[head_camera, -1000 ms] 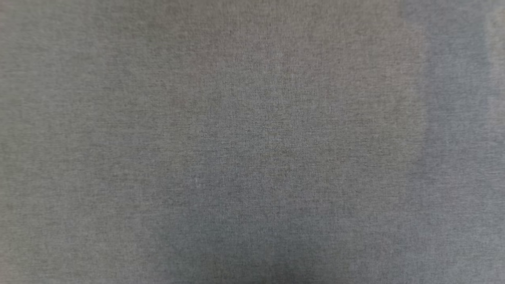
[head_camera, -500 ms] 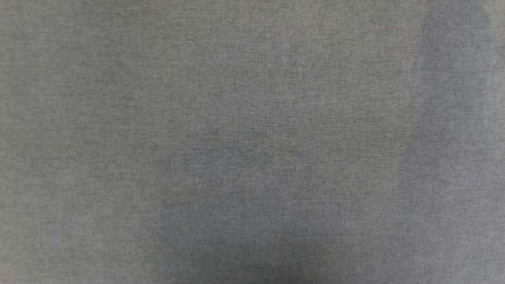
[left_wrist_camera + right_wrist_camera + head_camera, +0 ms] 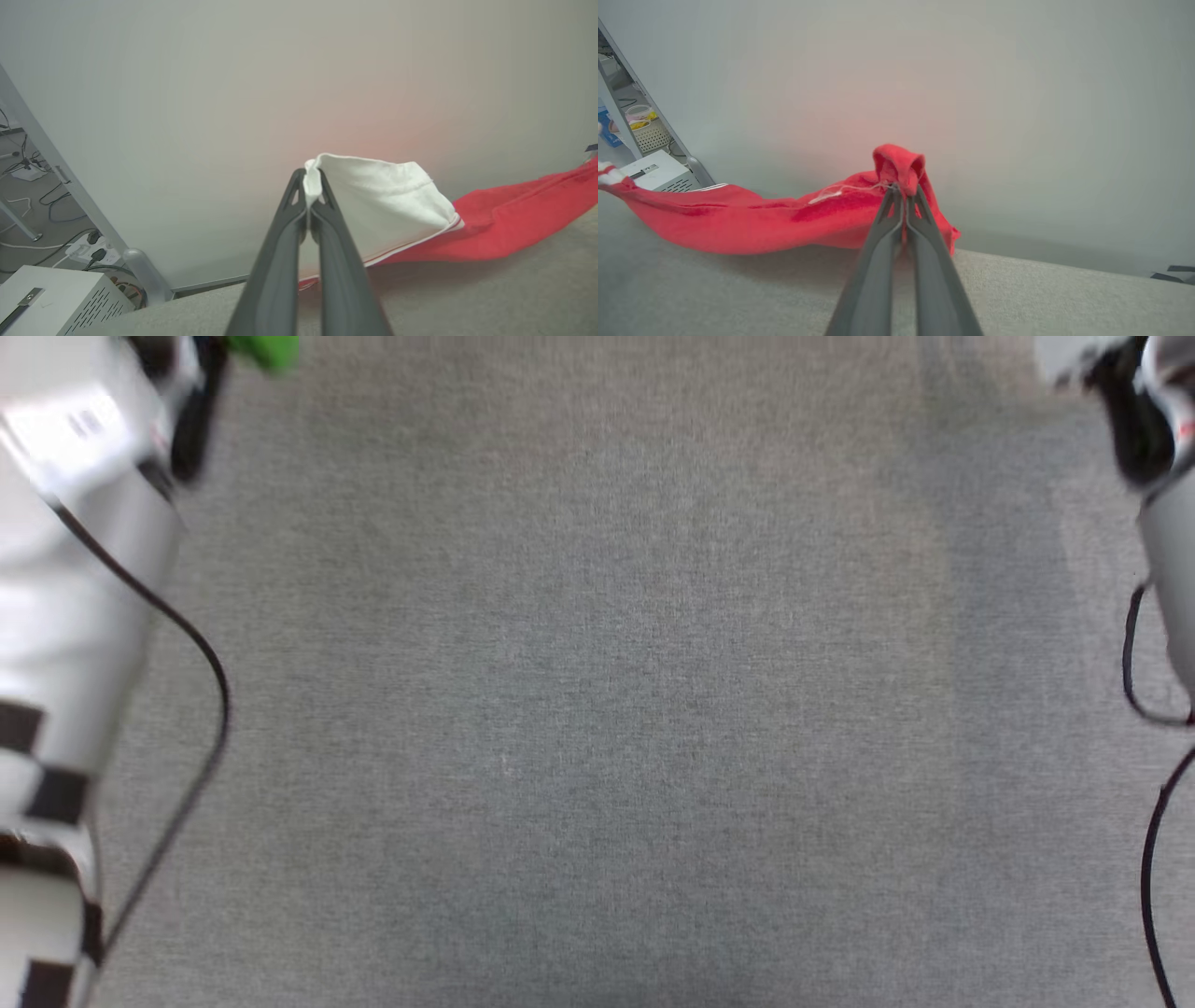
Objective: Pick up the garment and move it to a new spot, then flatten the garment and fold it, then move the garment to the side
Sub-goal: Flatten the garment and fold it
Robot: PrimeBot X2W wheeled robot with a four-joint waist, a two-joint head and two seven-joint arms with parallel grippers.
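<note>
Grey fabric surface (image 3: 597, 709) lies under the garment (image 3: 752, 221), which sags between both claws: left gripper (image 3: 309, 182) pinched fully closed on its white sleeve (image 3: 387, 205), red body running to 3 o'clock; right gripper (image 3: 903, 190) pinched closed on a red fold, cloth trailing to 9 o'clock.
</note>
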